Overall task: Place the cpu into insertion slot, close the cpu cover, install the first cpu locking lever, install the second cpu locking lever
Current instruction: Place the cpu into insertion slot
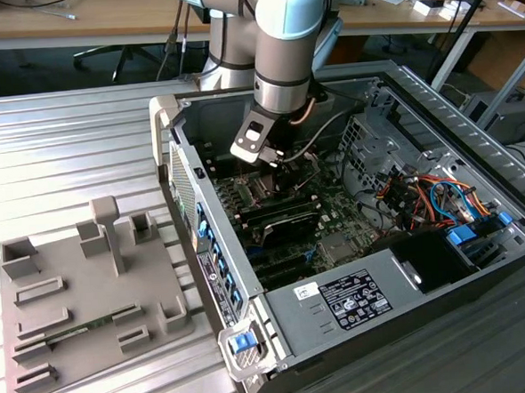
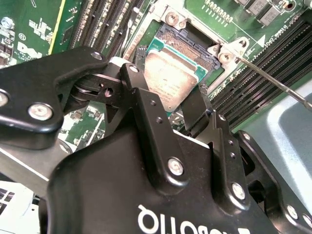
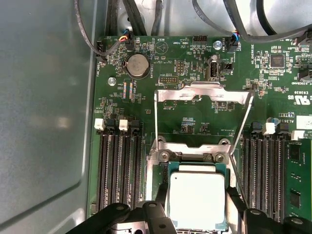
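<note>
1. 1 end effector [image 2: 168, 87] is closed just far enough to pinch the cpu [image 2: 171, 78] by 2 of its sides. It is in the middle of the exterior view, inside the computer case [image 1: 463, 117].
2. In the second wrist view the cpu hangs right over the insertion slot [image 2: 191, 41], but it looks tilted. I think a tilted chip could miss the slot and bend the tiny pins.
3. A weak pinch could let the cpu slip and land crooked.
4. The cpu cover [image 3: 202, 92] is swung open, off the slot. If it tips down too soon, it could hit the fingers [image 3: 236, 197].
5. The thin locking lever [image 2: 273, 84] is close by and could snag the end effector.
</note>
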Controlling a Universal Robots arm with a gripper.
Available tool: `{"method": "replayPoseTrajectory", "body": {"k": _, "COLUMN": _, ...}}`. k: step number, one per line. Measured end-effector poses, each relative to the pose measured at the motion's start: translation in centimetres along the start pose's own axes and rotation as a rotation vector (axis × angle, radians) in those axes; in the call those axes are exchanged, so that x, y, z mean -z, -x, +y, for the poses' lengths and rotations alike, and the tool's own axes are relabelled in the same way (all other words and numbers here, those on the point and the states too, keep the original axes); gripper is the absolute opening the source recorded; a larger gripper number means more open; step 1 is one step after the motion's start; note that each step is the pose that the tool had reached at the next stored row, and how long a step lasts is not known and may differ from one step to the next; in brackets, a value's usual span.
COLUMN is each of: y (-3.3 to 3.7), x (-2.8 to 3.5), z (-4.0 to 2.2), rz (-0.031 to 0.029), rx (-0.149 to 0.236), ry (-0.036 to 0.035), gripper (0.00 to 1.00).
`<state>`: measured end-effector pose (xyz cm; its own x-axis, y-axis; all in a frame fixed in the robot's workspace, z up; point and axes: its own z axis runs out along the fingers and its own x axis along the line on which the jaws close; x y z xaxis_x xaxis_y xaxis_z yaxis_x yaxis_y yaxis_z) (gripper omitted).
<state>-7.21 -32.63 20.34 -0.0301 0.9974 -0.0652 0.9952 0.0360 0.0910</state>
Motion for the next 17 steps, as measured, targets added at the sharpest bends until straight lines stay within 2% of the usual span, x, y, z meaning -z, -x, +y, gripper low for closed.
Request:
{"method": "replayPoseTrajectory", "body": {"k": 8, "y": -0.05, "x": 0.0, "z": -0.09, "rz": -0.0003, "rx": 0.0, "ry": -0.0002, "gripper": 0.55}}
{"method": "replayPoseTrajectory", "body": {"k": 12, "y": -0.55, "x": -0.11, "z": -0.1, "rz": 0.0001, "rx": 0.0, "ry": 0.0, "gripper": 0.55}}
{"method": "replayPoseTrajectory", "body": {"k": 17, "y": -0.59, "x": -0.35, "z": -0.36, "rz": -0.0001, "rx": 0.0, "ry": -0.0001, "gripper": 0.55}}
